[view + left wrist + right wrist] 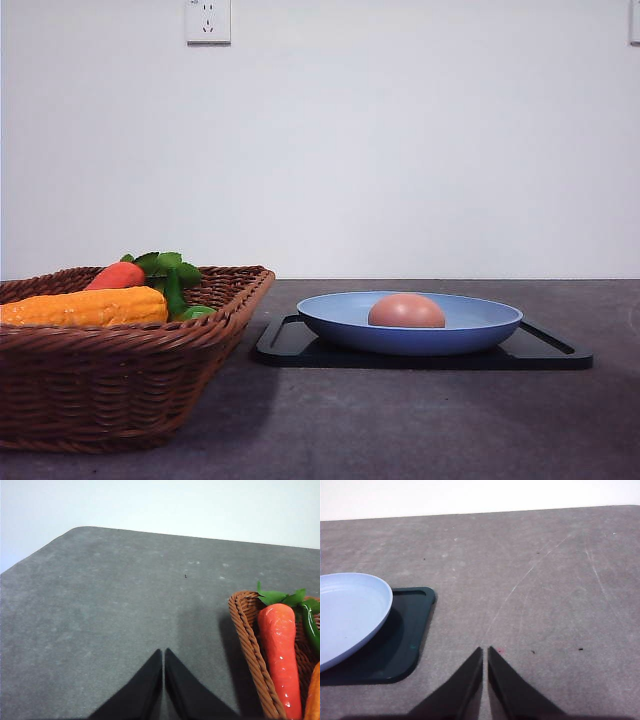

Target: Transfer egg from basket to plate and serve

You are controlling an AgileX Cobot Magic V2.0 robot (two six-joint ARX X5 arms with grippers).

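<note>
The egg (406,311) lay in the middle of the light blue plate (480,335), which sat on a flat black tray (555,355) on the grey table (400,430), just to the right of the wicker basket (120,390). So the transfer looked done, and what remained, as I judged it, was the serving — moving plate or tray with the egg aboard. The egg rested on its side, its long axis running left to right across the front view; which end was the blunter one could not be told. The basket held an orange corn cob (85,307), a carrot (117,275) with green leaves, and something green beside them. The left gripper (163,680) hung over bare table with its dark fingers pressed together, tips meeting, nothing between them; the basket's braided rim (250,645) and the carrot (280,655) lay off to one side of it. The right gripper (485,680) was likewise closed and empty above the table, with the tray's rounded corner (415,630) and the plate's rim (365,610) near it toward the robot's left. The relation that mattered was this — the plate lay on the right arm's side, nearer that claw than the left one, with the basket standing between the left arm and the plate. The right arm therefore seemed the better placed to reach it, and it would have had to open its fingers first, since a closed claw could not take a rim or a tray edge; a tilt of the shallow plate might have set the egg rolling
</note>
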